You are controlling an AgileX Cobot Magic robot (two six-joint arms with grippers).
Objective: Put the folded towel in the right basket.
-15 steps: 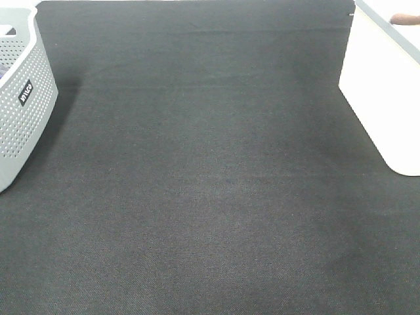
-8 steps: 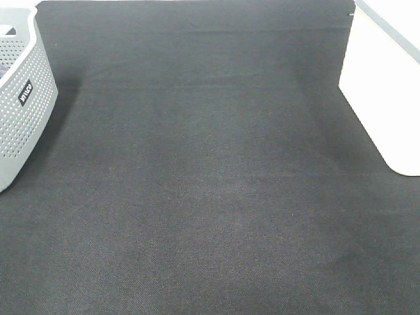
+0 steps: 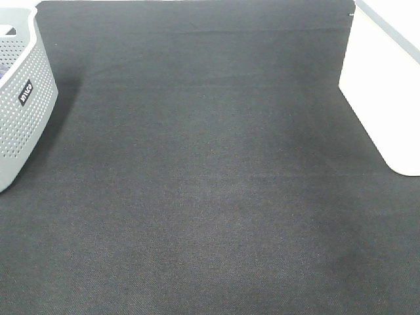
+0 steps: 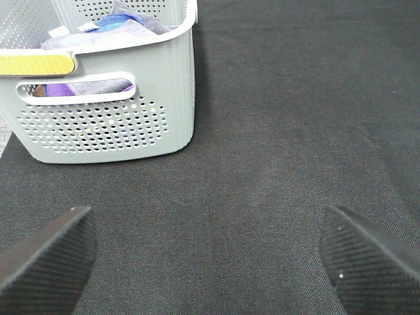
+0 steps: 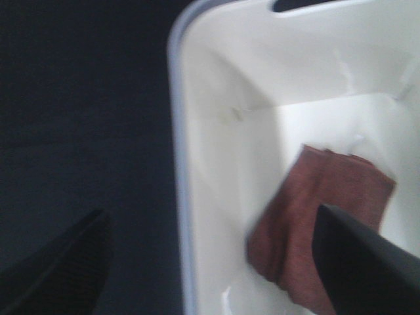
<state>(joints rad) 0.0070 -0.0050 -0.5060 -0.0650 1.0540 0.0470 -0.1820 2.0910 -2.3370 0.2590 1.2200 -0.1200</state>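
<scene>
Towel status: folded towel [image 5: 321,223], reddish-brown, lies on the floor of the white basket [image 5: 216,131]. It shows only in the right wrist view, and that frame is blurred. Above the rim, right gripper [image 5: 211,216] hangs with fingers wide apart and nothing between them. One finger is over the black mat [image 5: 79,118], the other over the basket interior, so the jaws straddle the wall. The towel is below the jaws and off-centre, toward the finger on the basket side, not in the gap. Its long axis looks roughly in line with that wall, a little skewed; the blur stops a firmer call. High view: white basket [image 3: 387,98] at the right edge of the mat, grey perforated basket [image 3: 23,111] at the left edge, well apart, with bare mat between them. No arm is in frame there, and the towel is not visible because the basket's inside is cut off. Other side: left gripper [image 4: 207,220] is also spread apart and empty, over the mat near the grey perforated basket [image 4: 131,125], which holds mixed clothes [image 4: 111,26]. Judgement: placement looks done, since the towel is inside the right basket and free of the jaws. The right arm is the nearer one by far. The likely remaining move is a plain lift clear of the rim. The risk is the inner finger clipping the wall or snagging the towel's edge.
</scene>
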